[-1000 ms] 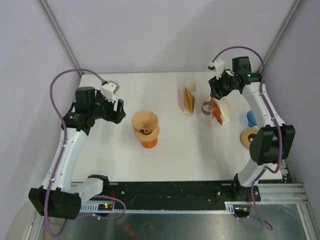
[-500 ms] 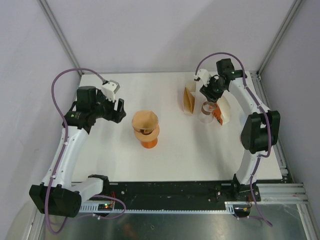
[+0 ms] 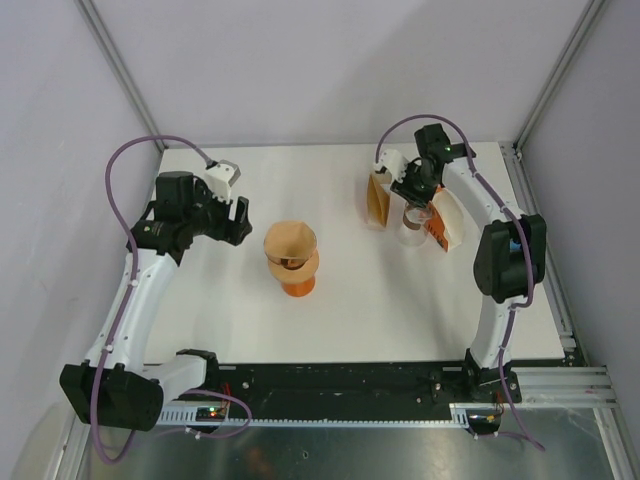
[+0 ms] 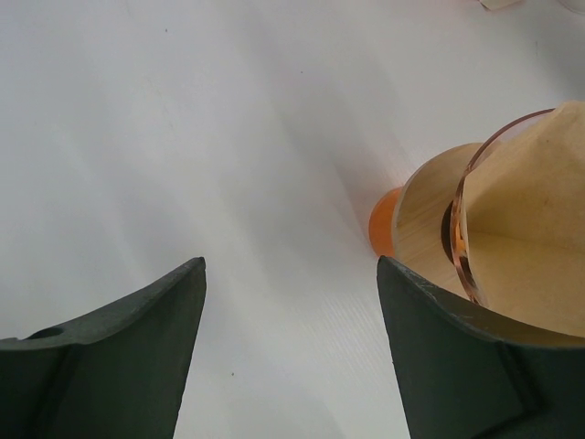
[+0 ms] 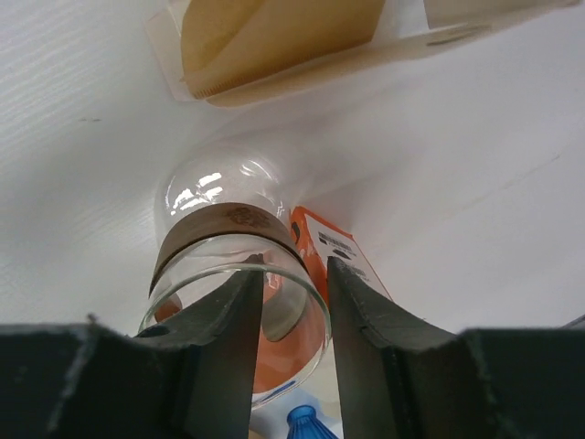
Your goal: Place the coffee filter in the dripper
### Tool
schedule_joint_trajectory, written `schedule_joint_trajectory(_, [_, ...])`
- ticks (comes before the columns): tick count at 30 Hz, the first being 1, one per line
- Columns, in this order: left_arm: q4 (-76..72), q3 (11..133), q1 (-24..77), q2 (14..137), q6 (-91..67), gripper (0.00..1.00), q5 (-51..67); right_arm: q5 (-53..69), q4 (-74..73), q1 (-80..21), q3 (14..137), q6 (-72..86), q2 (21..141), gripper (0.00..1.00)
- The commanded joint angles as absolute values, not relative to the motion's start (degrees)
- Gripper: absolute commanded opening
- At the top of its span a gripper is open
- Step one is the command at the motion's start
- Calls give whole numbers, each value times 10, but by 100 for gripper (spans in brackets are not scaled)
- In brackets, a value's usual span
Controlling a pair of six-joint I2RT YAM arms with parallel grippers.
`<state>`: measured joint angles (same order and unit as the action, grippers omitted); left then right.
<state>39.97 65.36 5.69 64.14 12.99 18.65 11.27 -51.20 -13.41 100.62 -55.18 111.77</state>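
The orange dripper [image 3: 294, 266] stands left of the table's middle, with a tan paper coffee filter [image 3: 289, 241] sitting in its cone. In the left wrist view the filter [image 4: 535, 229] lies inside the dripper's clear rim above the orange base [image 4: 384, 229]. My left gripper [image 3: 238, 220] [image 4: 291, 270] is open and empty, just left of the dripper. My right gripper [image 3: 413, 192] [image 5: 294, 274] hangs over the glass carafe [image 3: 410, 226] [image 5: 239, 265]. Its fingers stand a narrow gap apart at the carafe's rim, and nothing is gripped between them.
A holder of spare tan filters [image 3: 378, 198] [image 5: 274, 37] stands just left of the carafe. An orange box [image 3: 437, 228] [image 5: 331, 249] lies on its right with a pale paper sheet [image 3: 449, 217] beside it. A blue ridged object [image 5: 309, 424] shows below the carafe.
My right arm has come down above the carafe, shifting slightly left, next to the filter holder. My left arm and the dripper have stayed put.
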Motion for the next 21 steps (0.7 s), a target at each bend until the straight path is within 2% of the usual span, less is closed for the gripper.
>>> schedule_joint_trajectory(1, [385, 662, 52, 639, 127, 80, 185, 109, -518, -144, 1020, -556, 1120, 37])
schedule_joint_trajectory(9, [384, 661, 52, 636, 128, 80, 188, 121, -536, -151, 1001, -530, 1107, 16])
schedule_joint_trajectory(15, [384, 657, 52, 625, 129, 81, 190, 113, -545, -168, 960, -479, 1071, 6])
schedule_joint_trajectory(21, [384, 655, 52, 613, 128, 81, 190, 103, -547, -194, 910, -384, 1033, 1])
